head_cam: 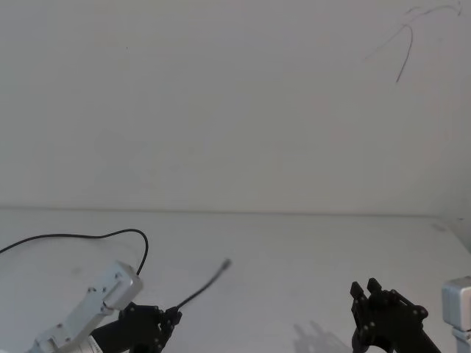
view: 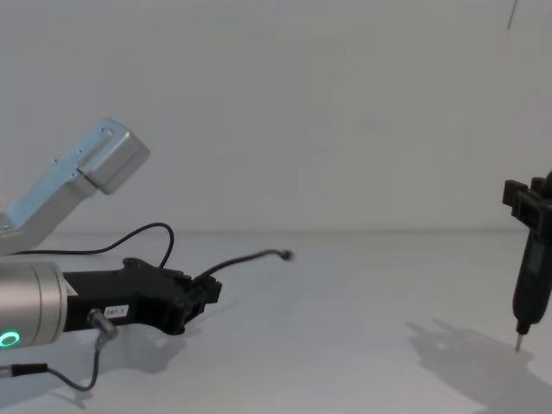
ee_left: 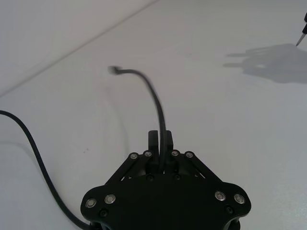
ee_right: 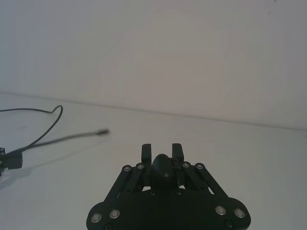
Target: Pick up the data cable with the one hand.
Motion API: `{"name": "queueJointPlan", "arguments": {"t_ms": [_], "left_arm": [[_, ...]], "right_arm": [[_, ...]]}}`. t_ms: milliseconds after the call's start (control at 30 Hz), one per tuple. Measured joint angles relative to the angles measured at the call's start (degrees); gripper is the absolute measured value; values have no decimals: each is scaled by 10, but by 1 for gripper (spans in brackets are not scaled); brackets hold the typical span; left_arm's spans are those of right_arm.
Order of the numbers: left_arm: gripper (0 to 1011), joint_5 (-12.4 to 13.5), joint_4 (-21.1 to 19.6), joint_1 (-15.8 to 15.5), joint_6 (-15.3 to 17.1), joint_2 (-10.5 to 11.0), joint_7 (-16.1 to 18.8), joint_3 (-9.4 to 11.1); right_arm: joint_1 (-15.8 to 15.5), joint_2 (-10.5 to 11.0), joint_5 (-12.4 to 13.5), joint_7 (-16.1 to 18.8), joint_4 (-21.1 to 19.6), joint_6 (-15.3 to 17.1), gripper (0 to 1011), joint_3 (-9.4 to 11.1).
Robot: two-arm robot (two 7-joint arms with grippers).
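Head view: left gripper (head_cam: 171, 318) low over the near part of the white table (head_cam: 294, 250), fingers closed tight on the data cable (head_cam: 202, 288). Short free end running forward from the fingertips, small plug at its tip. Rest of the cable trailing back behind the fingers in a loop past the silver arm link (head_cam: 103, 290). Right gripper (head_cam: 366, 288) low, well off to the side of those fingers.

Left wrist view: both fingers (ee_left: 152, 140) drawn together, only the cable's thickness between them. Cable coming out ahead of the tips, arching up and bending to one side, plug end blurred. Second stretch of cable passing beside the gripper body, behind the fingers. Metal tip of a tool held by the right gripper far ahead, its shadow on the table nearby.

Right wrist view: right gripper's fingers (ee_right: 147, 150) parted by a narrow gap, the tool's dark rounded end between the tips. Left gripper far off beyond them, cable end sticking out from it.

Chest view: left gripper lying level just above the table, white label (view: 115, 310) on its side, silver wrist (view: 30, 302) with green ring light (view: 9, 338) behind. Cable clamped at the fingertips, free end sloping up and forward from them, long part looping back above the gripper. Thin grey wire (view: 90, 371) hanging under the wrist, well behind the fingers. Right gripper pointing level, a little way above the table, well apart from the cable.
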Motion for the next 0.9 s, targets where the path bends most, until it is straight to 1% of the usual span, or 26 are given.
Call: {"name": "queueJointPlan", "arguments": {"t_ms": [167, 267, 500, 533, 600, 633, 700, 733, 800, 900], "left_arm": [[38, -9, -7, 2, -4, 4, -7, -5], [35, -21, -14, 4, -9, 9, -21, -11], [35, -66, -34, 12, -25, 28, -69, -30], [35, -77, -39, 15, -28, 36, -81, -35], [35, -91, -45, 19, -32, 43, -97, -41], [35, -103, -51, 25, -34, 52, -111, -47], [35, -115, -55, 29, -37, 59, -124, -52], [35, -126, -61, 35, -39, 69, -138, -58], [35, -139, -65, 40, -41, 77, -154, -62], [35, -167, -76, 52, -44, 98, -190, -72]], "right_arm": [[0, 0, 0, 0, 0, 0, 251, 0], [0, 0, 0, 0, 0, 0, 251, 0], [0, 0, 0, 0, 0, 0, 251, 0], [0, 0, 0, 0, 0, 0, 251, 0], [0, 0, 0, 0, 0, 0, 251, 0], [0, 0, 0, 0, 0, 0, 251, 0], [0, 0, 0, 0, 0, 0, 251, 0], [0, 0, 0, 0, 0, 0, 251, 0], [0, 0, 0, 0, 0, 0, 251, 0], [0, 0, 0, 0, 0, 0, 251, 0]]}}
